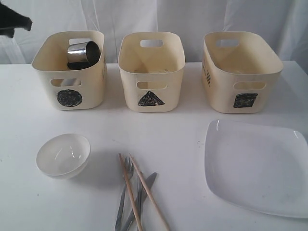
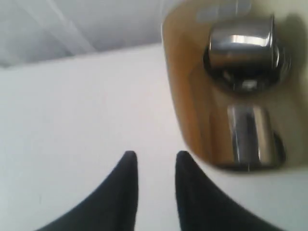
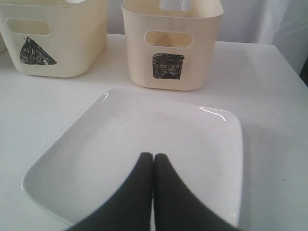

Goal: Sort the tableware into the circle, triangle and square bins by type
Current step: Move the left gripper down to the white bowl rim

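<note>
In the upper left of the exterior view the circle bin [image 1: 94, 89] holds two steel mugs [image 1: 83, 54]. The left tool [image 2: 154, 161] hangs beside it, jaws parted and empty; a low sweep could knock the bin's rim. At lower left, the white bowl [image 1: 63, 155] has a smooth curved wall that may slip from a pinch. At bottom centre, chopsticks [image 1: 144, 190] cross the fork and knives [image 1: 124, 209], so lifting one could drag others. At right, the right tool [image 3: 154, 156], closed and empty, hovers short of the large white plate [image 1: 255, 166], which lies flat and may jam in the square bin [image 1: 221, 91].
</note>
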`<action>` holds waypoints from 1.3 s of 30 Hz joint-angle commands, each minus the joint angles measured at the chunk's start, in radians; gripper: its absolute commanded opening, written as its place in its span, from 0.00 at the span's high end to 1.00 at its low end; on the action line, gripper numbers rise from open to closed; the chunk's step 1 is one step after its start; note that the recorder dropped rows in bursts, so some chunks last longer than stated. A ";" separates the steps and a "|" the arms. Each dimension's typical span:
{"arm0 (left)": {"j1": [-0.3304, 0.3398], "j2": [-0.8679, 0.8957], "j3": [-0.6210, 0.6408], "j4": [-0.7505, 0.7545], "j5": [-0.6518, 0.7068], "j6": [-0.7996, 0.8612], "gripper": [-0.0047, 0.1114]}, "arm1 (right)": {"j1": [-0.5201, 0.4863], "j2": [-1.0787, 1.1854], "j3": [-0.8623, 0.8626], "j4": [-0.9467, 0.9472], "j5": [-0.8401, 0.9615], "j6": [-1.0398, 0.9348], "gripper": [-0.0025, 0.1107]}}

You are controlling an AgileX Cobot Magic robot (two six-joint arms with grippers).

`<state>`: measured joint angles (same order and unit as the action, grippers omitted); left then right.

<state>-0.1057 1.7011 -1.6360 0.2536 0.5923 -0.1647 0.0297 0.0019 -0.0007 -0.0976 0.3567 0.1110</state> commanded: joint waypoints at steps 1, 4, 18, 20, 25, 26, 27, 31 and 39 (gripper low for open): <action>-0.001 -0.044 0.037 -0.091 0.360 0.079 0.96 | -0.006 -0.002 0.001 -0.006 -0.008 -0.002 0.98; -0.001 -0.065 0.118 -0.254 0.422 0.195 0.96 | -0.006 -0.002 0.001 -0.006 -0.008 -0.002 0.98; -0.001 -0.112 0.510 -0.535 0.207 0.292 0.96 | -0.006 -0.002 0.001 -0.006 -0.008 -0.002 0.98; -0.001 -0.112 0.532 -0.537 0.181 0.292 0.96 | -0.006 -0.002 0.001 -0.006 -0.008 -0.002 0.98; -0.001 -0.112 0.561 -0.537 0.170 0.337 0.96 | -0.006 -0.002 0.001 -0.006 -0.008 -0.002 0.98; -0.001 -0.110 0.561 -0.537 0.167 0.358 0.96 | -0.006 -0.002 0.001 -0.006 -0.008 -0.002 0.98; -0.001 -0.107 0.561 -0.537 0.164 0.384 0.96 | -0.006 -0.002 0.001 -0.006 -0.008 -0.002 0.98; -0.001 -0.104 0.561 -0.530 0.140 0.416 0.96 | -0.006 -0.002 0.001 -0.006 -0.008 -0.002 0.98; -0.001 -0.104 0.561 -0.532 0.122 0.458 0.68 | -0.006 -0.002 0.001 -0.006 -0.008 -0.002 0.98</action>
<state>-0.1057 1.6015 -1.0805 -0.2684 0.7023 0.2692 0.0297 0.0019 -0.0007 -0.0976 0.3567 0.1110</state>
